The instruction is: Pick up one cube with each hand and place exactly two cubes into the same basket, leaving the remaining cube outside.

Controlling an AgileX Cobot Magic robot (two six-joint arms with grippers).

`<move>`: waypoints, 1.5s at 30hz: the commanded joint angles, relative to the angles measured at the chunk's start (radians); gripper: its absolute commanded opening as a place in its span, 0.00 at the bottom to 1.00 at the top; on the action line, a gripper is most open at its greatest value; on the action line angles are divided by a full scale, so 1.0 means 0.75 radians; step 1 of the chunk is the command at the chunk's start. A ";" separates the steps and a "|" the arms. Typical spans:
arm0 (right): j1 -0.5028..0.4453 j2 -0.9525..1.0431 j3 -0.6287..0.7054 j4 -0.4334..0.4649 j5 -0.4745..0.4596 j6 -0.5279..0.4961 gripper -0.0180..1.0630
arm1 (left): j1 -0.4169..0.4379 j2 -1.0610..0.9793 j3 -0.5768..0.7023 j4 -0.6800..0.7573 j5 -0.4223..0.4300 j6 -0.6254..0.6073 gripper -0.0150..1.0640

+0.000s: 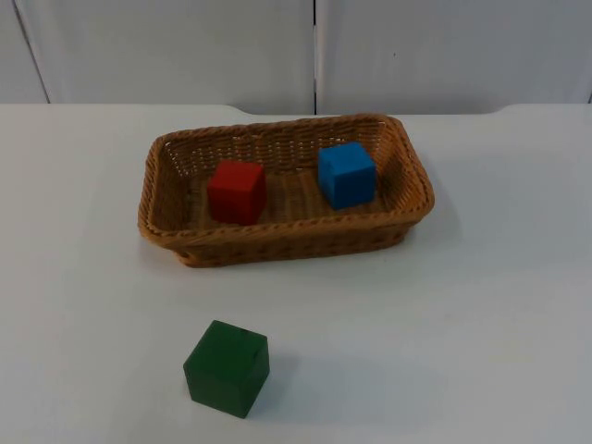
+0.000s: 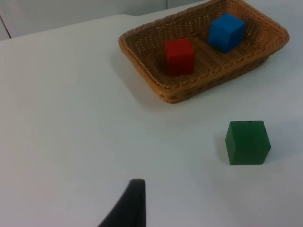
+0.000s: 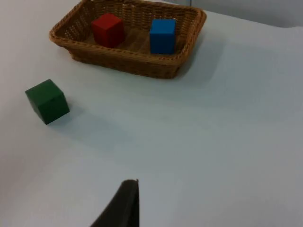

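Observation:
A brown wicker basket (image 1: 277,233) stands at the middle back of the white table. Inside it sit a red cube (image 1: 237,191) on the left and a blue cube (image 1: 347,174) on the right, apart from each other. A green cube (image 1: 227,367) rests on the bare table in front of the basket. My left gripper (image 2: 130,208) hangs over bare table well short of the green cube (image 2: 247,142) and the basket (image 2: 199,86). My right gripper (image 3: 124,205) waits likewise, far from the green cube (image 3: 47,101) and the basket (image 3: 128,62). Neither holds anything I can see.
The grey partition wall (image 1: 314,46) closes the table behind the basket. White table surface (image 1: 481,305) stretches around the basket and the green cube on all sides.

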 commanded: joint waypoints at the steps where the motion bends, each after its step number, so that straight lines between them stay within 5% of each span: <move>1: -0.056 -0.004 0.002 -0.003 -0.010 0.003 0.99 | -0.006 -0.004 0.007 0.005 -0.003 -0.011 0.99; 20: -0.427 -0.004 0.002 -0.003 -0.010 0.003 0.99 | -0.006 -0.004 0.007 0.005 -0.003 -0.011 0.99; 45: -0.431 -0.004 0.002 -0.003 -0.010 0.003 0.99 | -0.006 -0.004 0.007 0.005 -0.003 -0.011 0.99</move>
